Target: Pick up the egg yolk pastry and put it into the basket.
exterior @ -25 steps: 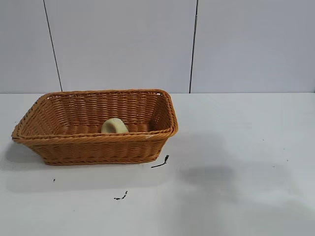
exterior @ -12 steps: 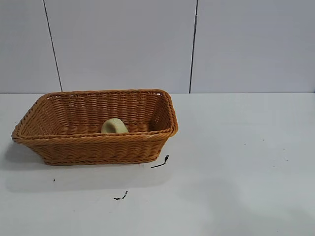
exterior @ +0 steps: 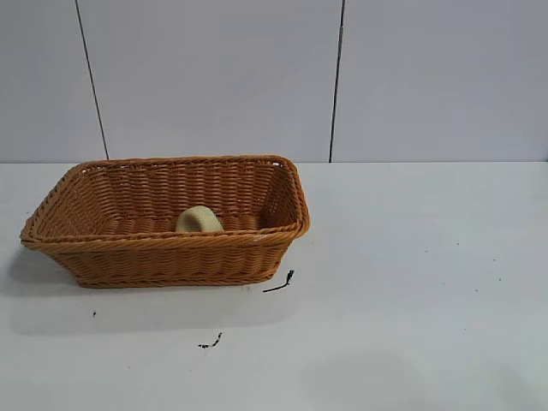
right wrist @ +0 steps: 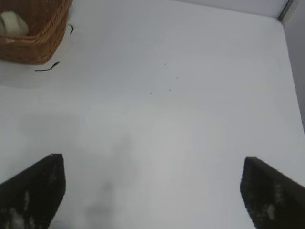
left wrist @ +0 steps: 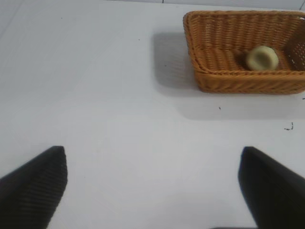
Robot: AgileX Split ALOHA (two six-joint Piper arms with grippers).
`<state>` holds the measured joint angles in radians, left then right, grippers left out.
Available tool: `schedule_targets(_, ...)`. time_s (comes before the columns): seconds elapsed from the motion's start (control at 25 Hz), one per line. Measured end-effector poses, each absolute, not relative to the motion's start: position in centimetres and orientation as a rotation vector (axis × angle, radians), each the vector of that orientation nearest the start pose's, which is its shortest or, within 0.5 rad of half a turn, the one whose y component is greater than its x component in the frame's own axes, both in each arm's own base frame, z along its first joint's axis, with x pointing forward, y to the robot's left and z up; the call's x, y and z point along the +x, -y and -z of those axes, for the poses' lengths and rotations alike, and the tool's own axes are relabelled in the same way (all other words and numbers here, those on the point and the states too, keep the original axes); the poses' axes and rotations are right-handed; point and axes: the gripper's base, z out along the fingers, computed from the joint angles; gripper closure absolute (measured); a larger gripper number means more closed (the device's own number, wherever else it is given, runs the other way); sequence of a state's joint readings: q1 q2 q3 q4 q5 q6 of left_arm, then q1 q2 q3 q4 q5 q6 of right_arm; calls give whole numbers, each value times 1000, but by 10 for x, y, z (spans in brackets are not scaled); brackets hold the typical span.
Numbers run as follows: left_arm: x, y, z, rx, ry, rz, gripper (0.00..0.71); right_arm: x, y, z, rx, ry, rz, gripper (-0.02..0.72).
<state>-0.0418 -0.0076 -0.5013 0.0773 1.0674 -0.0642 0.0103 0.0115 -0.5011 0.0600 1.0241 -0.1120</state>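
The egg yolk pastry (exterior: 199, 220) lies inside the orange-brown wicker basket (exterior: 163, 257) at the left of the table. It also shows in the left wrist view (left wrist: 261, 57) within the basket (left wrist: 228, 83), and in the right wrist view (right wrist: 13, 24) within the basket (right wrist: 43, 47). My left gripper (left wrist: 152, 167) is open and empty, high over bare table, far from the basket. My right gripper (right wrist: 152, 174) is open and empty over bare table, well away from the basket. Neither arm shows in the exterior view.
Small black scraps lie on the white table (exterior: 411, 257) near the basket's front right corner (exterior: 279, 282) and further forward (exterior: 211, 342). A grey panelled wall stands behind the table.
The shadow on the table to the right of the basket has faded and slid toward the front edge. The basket and pastry have not moved.
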Motion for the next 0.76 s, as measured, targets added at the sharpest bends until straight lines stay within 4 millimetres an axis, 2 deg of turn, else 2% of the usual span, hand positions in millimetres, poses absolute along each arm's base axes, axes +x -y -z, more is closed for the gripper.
schedule_targets(0.76,-6,-6,-277,-27,-2040,-26,14,-4,-4,-280,-106,-2001,-2,10)
